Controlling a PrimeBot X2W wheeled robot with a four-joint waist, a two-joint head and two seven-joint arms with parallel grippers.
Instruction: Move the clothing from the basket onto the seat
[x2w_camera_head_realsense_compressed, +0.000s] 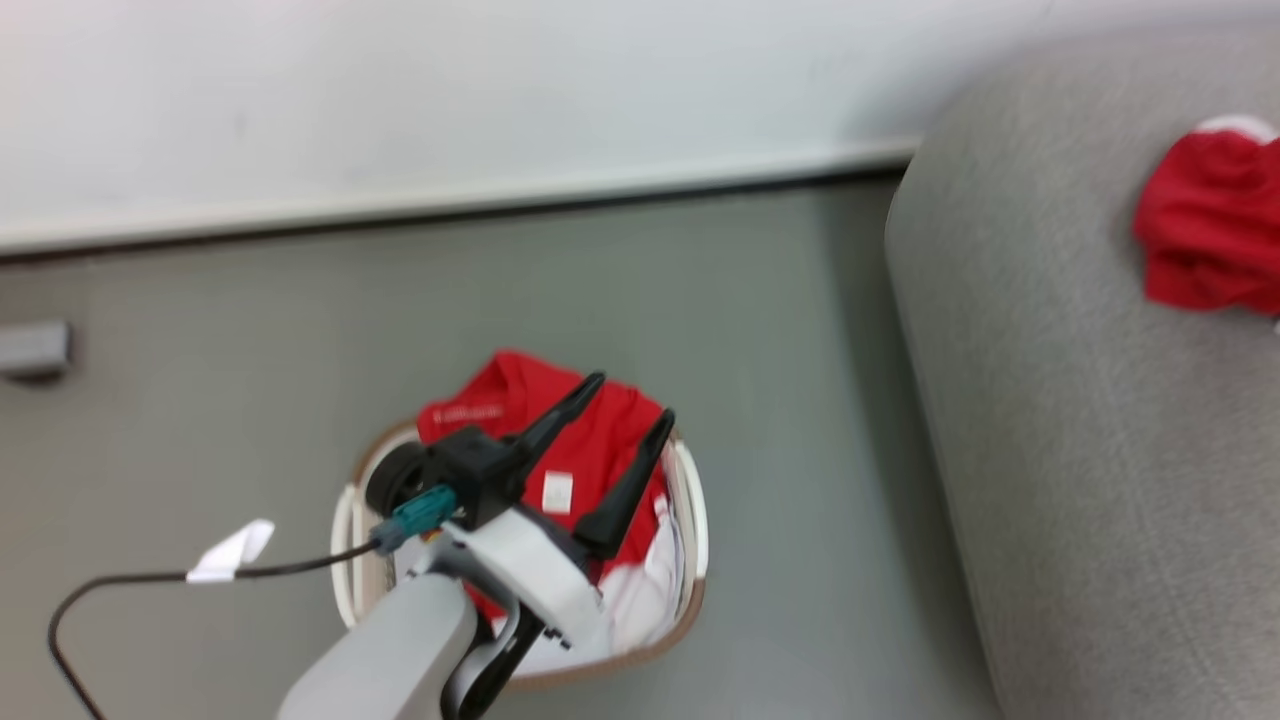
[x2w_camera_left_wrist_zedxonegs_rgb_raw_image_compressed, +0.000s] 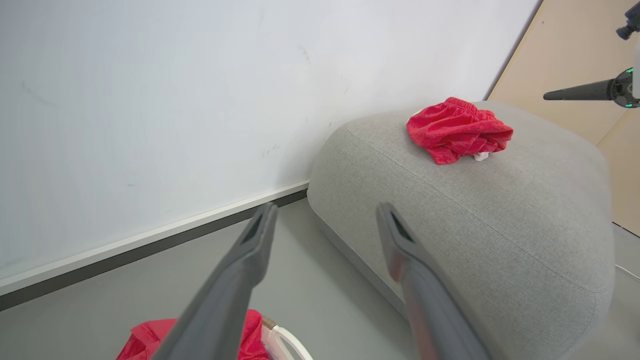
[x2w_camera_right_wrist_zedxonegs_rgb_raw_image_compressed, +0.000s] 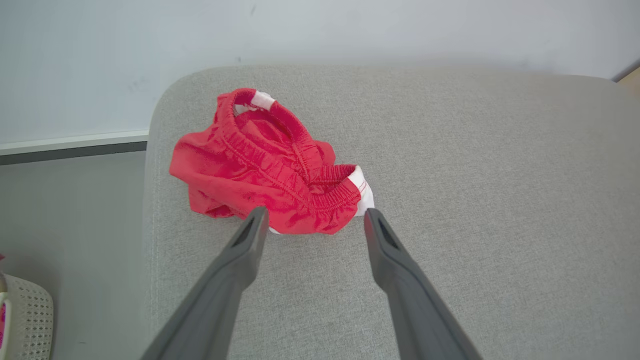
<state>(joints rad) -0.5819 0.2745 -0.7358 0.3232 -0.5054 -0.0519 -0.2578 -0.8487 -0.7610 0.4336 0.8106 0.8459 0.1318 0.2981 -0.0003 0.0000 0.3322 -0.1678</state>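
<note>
A crumpled piece of red clothing (x2w_camera_right_wrist_zedxonegs_rgb_raw_image_compressed: 270, 167) with an elastic band and white trim lies loose on the light grey seat (x2w_camera_right_wrist_zedxonegs_rgb_raw_image_compressed: 475, 200), near its left end; it shows too on the seat (x2w_camera_head_realsense_compressed: 1050, 400) as the red heap (x2w_camera_head_realsense_compressed: 1210, 225) and from the left wrist as (x2w_camera_left_wrist_zedxonegs_rgb_raw_image_compressed: 457, 130). My right gripper (x2w_camera_right_wrist_zedxonegs_rgb_raw_image_compressed: 312, 217) hangs open just above it, nothing between the fingers. More red clothing (x2w_camera_head_realsense_compressed: 560, 440), one piece with a white label, fills the cream basket (x2w_camera_head_realsense_compressed: 692, 520) on the floor. My left gripper (x2w_camera_head_realsense_compressed: 632, 395) stands open over the basket, holding nothing.
A white wall with a pale skirting board (x2w_camera_head_realsense_compressed: 450, 200) runs behind the basket. A black cable with a white tag (x2w_camera_head_realsense_compressed: 232, 552) trails over the grey floor at the left. A small grey block (x2w_camera_head_realsense_compressed: 35, 348) sits at the far left. A black finger of my right gripper shows beyond the seat.
</note>
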